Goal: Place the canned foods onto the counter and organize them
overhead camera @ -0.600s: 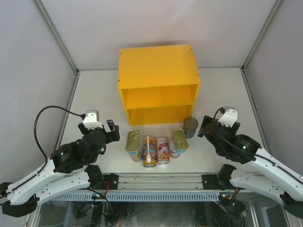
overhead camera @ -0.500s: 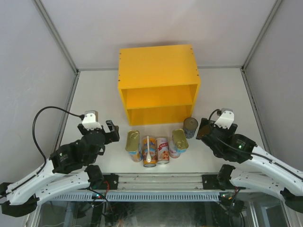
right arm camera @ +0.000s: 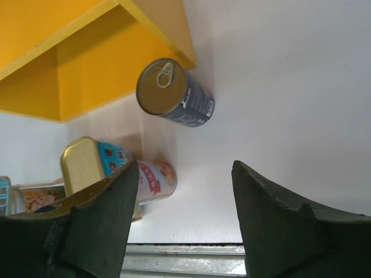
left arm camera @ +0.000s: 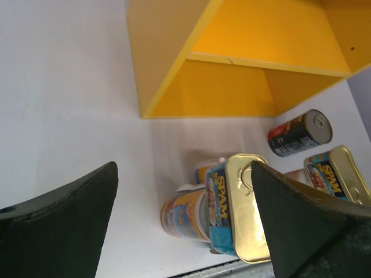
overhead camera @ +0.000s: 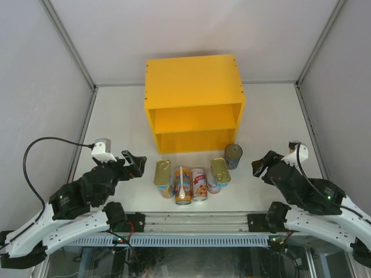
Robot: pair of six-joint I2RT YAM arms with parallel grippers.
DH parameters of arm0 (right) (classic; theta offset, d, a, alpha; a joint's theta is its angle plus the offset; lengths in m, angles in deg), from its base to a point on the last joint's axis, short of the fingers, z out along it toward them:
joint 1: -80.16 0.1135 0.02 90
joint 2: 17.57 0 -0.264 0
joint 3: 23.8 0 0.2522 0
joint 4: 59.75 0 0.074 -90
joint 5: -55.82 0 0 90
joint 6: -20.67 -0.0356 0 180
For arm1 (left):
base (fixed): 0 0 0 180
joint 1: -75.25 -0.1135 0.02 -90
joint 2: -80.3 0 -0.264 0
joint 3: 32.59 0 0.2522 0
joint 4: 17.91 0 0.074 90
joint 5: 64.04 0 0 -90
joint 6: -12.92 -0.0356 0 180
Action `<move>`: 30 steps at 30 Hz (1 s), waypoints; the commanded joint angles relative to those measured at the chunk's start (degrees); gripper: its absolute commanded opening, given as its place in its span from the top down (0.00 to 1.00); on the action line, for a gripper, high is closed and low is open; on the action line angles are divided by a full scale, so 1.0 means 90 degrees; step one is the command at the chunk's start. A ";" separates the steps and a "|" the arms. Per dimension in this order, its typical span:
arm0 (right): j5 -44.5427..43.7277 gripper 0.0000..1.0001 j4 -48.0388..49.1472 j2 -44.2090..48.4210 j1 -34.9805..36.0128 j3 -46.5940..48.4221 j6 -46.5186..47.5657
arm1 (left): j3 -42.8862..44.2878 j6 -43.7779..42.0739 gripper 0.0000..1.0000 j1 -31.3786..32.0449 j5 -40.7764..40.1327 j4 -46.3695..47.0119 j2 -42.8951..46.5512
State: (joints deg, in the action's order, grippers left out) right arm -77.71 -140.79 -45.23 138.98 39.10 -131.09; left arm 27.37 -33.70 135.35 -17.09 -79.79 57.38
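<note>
The canned foods stand in a cluster on the table in front of the yellow counter (overhead camera: 191, 87). A dark grey can (overhead camera: 233, 155) sits nearest its lower compartment. Two gold-lidded teal tins (overhead camera: 163, 172) (overhead camera: 221, 170) rest on cans. Between them are an orange-blue can with a white spoon (overhead camera: 182, 185) and a white-red can (overhead camera: 199, 184). My left gripper (overhead camera: 135, 164) hangs wide open left of the cluster, the teal tin (left arm camera: 246, 214) ahead of it. My right gripper (overhead camera: 262, 166) stands open and holds nothing, right of the dark grey can (right arm camera: 174, 92).
The counter's top and both open compartments (left arm camera: 232, 58) hold nothing. A metal rail (overhead camera: 191, 223) runs along the table's near edge just in front of the cans. Grey walls enclose the table on the left, right and far sides.
Both arms have drawn back toward the near edge. The right gripper moved right, away from the dark grey can; the left moved slightly left. No can has shifted.
</note>
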 commanded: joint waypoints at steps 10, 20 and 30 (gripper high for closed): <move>-0.0284 0.36 0.0618 -0.1017 0.0279 0.0739 0.1048 | 0.0103 -0.0851 0.00 0.0293 0.1159 0.0612 -0.0460; -0.0981 0.36 0.0484 -0.1310 0.0954 0.0848 0.1237 | 0.0268 -0.1020 0.00 0.0729 0.1137 0.0548 -0.1161; -0.1223 0.36 0.0345 -0.1521 0.1003 0.1048 0.1296 | 0.0569 -0.0953 0.00 0.1042 0.0973 0.0395 -0.1667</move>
State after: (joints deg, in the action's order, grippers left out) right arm -86.06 -137.73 -57.98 147.42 46.29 -120.64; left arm 27.54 -41.70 143.19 -6.88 -76.40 44.46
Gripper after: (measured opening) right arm 0.642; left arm 0.996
